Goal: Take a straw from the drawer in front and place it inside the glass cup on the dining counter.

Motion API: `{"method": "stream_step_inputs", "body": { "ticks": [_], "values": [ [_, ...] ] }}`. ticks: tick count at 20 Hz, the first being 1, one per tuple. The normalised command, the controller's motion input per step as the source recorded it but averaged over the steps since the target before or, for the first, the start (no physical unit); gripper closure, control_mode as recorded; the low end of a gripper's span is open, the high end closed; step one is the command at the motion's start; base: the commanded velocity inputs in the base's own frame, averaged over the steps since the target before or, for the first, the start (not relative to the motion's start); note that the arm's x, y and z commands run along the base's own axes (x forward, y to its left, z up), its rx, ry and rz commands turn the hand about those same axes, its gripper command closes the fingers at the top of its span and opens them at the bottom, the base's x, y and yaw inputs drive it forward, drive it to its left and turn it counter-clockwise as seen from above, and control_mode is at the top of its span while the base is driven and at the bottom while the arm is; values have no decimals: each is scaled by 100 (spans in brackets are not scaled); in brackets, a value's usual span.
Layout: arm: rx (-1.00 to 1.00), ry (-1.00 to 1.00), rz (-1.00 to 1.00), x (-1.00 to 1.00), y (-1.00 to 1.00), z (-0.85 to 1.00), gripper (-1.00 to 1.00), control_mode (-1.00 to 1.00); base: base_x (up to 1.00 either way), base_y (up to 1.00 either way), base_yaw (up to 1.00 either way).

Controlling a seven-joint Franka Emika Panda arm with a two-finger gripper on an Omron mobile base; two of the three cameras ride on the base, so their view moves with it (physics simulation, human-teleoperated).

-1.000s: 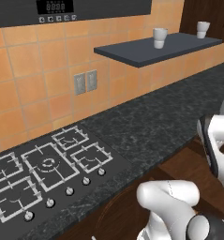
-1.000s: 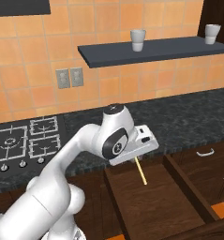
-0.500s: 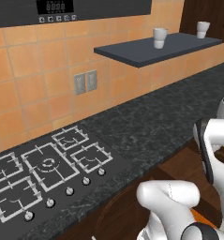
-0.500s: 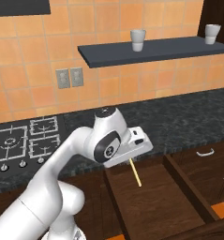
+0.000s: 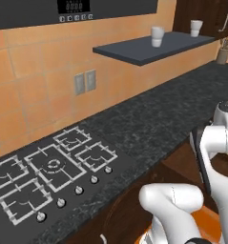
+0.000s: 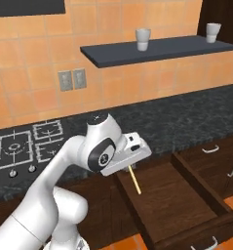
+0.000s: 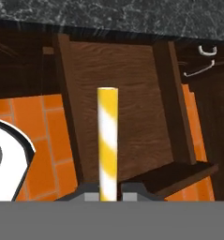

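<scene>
A yellow-and-white striped straw [image 7: 107, 136] hangs down from between my fingertips, and my gripper [image 7: 107, 194] is shut on its upper end. In the right base view the straw [image 6: 134, 179] hangs slanted below the white hand, gripper [image 6: 128, 166], above the left part of the open drawer [image 6: 174, 207]. The drawer [image 7: 132, 93] is a shallow dark brown wooden box pulled out from under the black counter, and its floor is bare. The glass cup and the dining counter are out of view.
A black speckled granite counter [image 6: 186, 122] runs behind the drawer, with a gas hob [image 5: 53, 167] at its left. A dark wall shelf [image 6: 157, 49] carries two white cups. Shut drawers with silver handles [image 6: 210, 149] lie to the right. Orange tile floor [image 7: 43, 140] shows below.
The hand with the straw has drifted a little to the left over the open drawer. The grip stays shut and the base has moved.
</scene>
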Motion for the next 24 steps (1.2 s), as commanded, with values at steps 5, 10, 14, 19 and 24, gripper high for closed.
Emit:
{"method": "stream_step_inputs", "body": {
  "ticks": [5, 10, 14, 19, 24],
  "values": [
    [0, 0, 0, 0, 0, 0, 100, 100, -68, 37, -43],
    [0, 0, 0, 0, 0, 0, 100, 100, -79, 20, -48],
    [0, 0, 0, 0, 0, 0, 100, 100, -70, -7, -62],
    [0, 0, 0, 0, 0, 0, 100, 100, -24, -63, -45],
    [0, 0, 0, 0, 0, 0, 100, 100, 1, -84, -27]
  ]
}}
